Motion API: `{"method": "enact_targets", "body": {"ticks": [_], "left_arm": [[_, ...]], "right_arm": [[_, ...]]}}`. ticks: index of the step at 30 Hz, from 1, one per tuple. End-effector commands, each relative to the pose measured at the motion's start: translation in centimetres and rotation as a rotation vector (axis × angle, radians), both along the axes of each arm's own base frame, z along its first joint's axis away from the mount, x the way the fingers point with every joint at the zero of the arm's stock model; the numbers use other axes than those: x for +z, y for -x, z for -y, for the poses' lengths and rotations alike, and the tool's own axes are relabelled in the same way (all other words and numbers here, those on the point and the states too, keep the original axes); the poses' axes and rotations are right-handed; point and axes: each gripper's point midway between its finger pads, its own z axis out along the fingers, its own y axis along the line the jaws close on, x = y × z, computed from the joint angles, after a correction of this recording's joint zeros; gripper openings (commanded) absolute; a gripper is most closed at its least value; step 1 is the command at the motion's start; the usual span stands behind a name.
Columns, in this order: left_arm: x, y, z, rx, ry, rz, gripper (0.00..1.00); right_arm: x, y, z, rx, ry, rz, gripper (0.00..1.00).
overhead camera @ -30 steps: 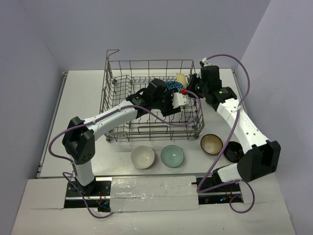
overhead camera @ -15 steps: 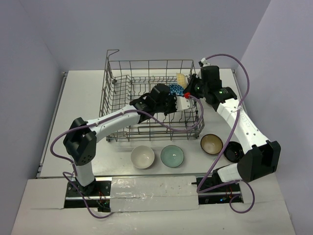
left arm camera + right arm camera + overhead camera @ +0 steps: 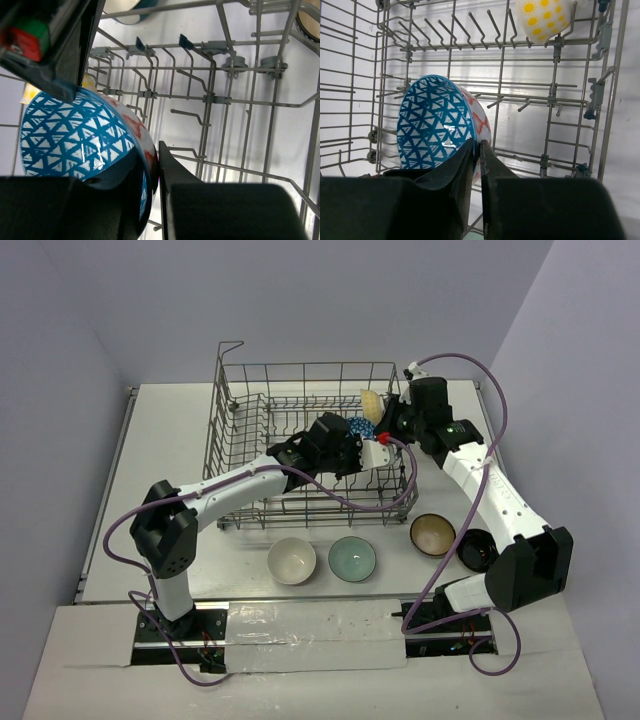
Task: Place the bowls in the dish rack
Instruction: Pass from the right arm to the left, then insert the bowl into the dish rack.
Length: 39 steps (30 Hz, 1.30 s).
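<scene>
Six bowls, one dish rack [image 3: 300, 375]: white bowl [image 3: 292, 560], green bowl [image 3: 353, 559], tan bowl [image 3: 432, 534] and black bowl [image 3: 478, 551] sat on the white table [image 3: 170, 440] before it; yellow-dotted bowl [image 3: 372, 400] and blue bowl [image 3: 75, 135] inside. The left gripper [image 3: 152, 170] pinched the blue bowl's rim; the right gripper [image 3: 477, 150] straddled it too, grip impossible to tell; lilac walls [image 3: 320, 300] around.

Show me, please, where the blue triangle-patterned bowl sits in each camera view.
Top external: the blue bowl is inside the rack, right of its centre.
Left wrist: the blue bowl is at lower left, standing on edge.
Right wrist: the blue bowl is left of centre.
Shared landmark: the dish rack and its wire tines.
</scene>
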Motion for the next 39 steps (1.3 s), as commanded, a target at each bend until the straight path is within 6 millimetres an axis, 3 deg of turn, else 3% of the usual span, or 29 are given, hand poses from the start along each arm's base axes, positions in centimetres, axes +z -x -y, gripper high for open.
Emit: {"method": "enact_targets", "body": {"ticks": [1,2,4,8,14,19,27,30,33,38,39], "left_arm": [[2.3,-1.6,0.1,0.053,0.047,0.044,0.0],[2.5,-1.8,0.2,0.059,0.058,0.046,0.0],[2.3,-1.6,0.3,0.053,0.057,0.031,0.0],[2.3,-1.6,0.5,0.057,0.059,0.023,0.0],[2.3,-1.5,0.5,0.057,0.056,0.016,0.0],[2.3,-1.6,0.3,0.066,0.048,0.013,0.0],[3.5,-1.0,-0.4,0.077,0.065,0.018,0.0],[3.8,-0.9,-1.2,0.084,0.064,0.014,0.0],[4.8,-1.2,-2.2,0.112,0.09,0.002,0.0],[9.0,-3.1,-4.8,0.217,0.255,-0.065,0.0],[10.2,-4.2,-5.8,0.245,0.301,-0.066,0.0]], "right_arm": [[0.7,1.2,-0.4,0.047,-0.014,0.022,0.19],[0.7,1.3,-0.5,0.053,-0.013,0.026,0.31],[0.9,1.2,-0.6,0.058,-0.021,0.026,0.41],[1.6,0.8,-0.8,0.054,-0.027,0.036,0.5],[2.9,0.2,-0.5,0.012,-0.036,0.062,0.54],[5.4,-1.1,0.7,-0.088,-0.037,0.12,0.57],[8.2,-2.9,4.2,-0.292,-0.107,0.18,0.58],[8.9,-3.0,6.4,-0.384,-0.091,0.209,0.59],[9.1,-2.8,8.0,-0.418,-0.055,0.229,0.59],[8.1,-1.7,9.7,-0.451,0.001,0.224,0.59],[8.0,-1.6,9.9,-0.457,0.003,0.227,0.59]]}}
